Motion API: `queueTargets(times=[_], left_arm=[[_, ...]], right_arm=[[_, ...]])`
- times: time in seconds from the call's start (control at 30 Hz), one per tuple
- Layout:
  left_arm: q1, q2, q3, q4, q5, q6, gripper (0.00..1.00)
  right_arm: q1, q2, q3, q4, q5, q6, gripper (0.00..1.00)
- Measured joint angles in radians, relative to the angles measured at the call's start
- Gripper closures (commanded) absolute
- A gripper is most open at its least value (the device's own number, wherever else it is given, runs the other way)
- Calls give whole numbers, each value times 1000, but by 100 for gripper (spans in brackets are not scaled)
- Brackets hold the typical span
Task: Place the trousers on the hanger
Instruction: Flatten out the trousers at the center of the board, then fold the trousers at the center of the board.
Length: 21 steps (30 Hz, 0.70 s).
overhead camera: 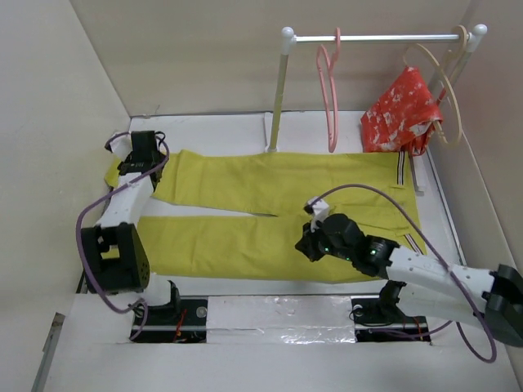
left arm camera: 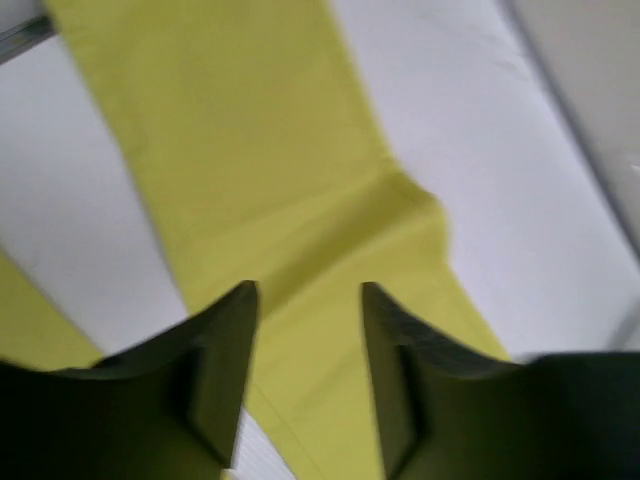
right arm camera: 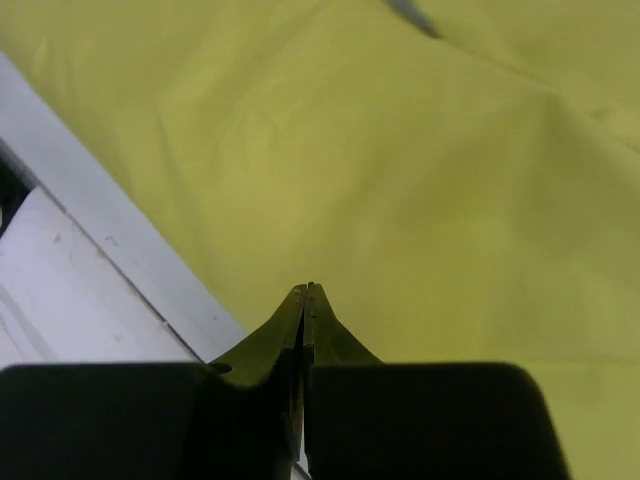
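Lying flat mid-frame in the top view, the trousers (overhead camera: 270, 216) are judged soft and limp, best taken at the waistband (overhead camera: 400, 175); the left gripper (left arm camera: 308, 290) is spread, the right gripper (right arm camera: 305, 290) pressed together.

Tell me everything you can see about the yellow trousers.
The trousers are mustard-yellow, smooth thin-looking cloth, lying flat on the white table, waist to the right with a striped band, both legs stretched left with a narrow gap between. The left gripper hangs open over the far leg's cuff end; the right gripper, shut, sits low over the near leg. Whether either touches the cloth is unclear.
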State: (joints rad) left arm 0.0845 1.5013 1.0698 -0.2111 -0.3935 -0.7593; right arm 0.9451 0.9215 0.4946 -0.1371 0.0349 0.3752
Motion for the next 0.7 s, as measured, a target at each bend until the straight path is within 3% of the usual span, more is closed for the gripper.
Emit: queueTargets(times=[0.1, 0.13, 0.17, 0.27, 0.4, 0.47, 0.53, 0.63, 0.67, 0.7], left_arm=[[-80, -141, -6, 47, 59, 26, 81], [-112, -179, -6, 59, 79, 33, 89], [-137, -209, -6, 69, 93, 41, 92], [-212, -327, -34, 108, 167, 66, 94], [-206, -490, -148, 130, 217, 85, 91], [-202, -529, -166, 120, 242, 97, 90], [-201, -540, -166, 117, 268, 110, 89], [-201, -549, -169, 111, 294, 129, 87], [-201, -556, -172, 109, 300, 135, 87], [-201, -564, -176, 105, 307, 141, 87]], right_arm=[[90, 206, 75, 69, 6, -7, 92], [127, 270, 106, 93, 14, -11, 84], [164, 324, 138, 109, 24, -15, 69], [251, 474, 248, 166, 40, -34, 49], [311, 724, 465, 200, 64, -74, 34], [320, 852, 591, 189, 87, -94, 18], [327, 963, 703, 167, 111, -116, 13], [332, 1077, 797, 134, 143, -138, 20], [334, 1103, 810, 120, 153, -144, 41], [337, 1125, 820, 110, 167, -161, 57]])
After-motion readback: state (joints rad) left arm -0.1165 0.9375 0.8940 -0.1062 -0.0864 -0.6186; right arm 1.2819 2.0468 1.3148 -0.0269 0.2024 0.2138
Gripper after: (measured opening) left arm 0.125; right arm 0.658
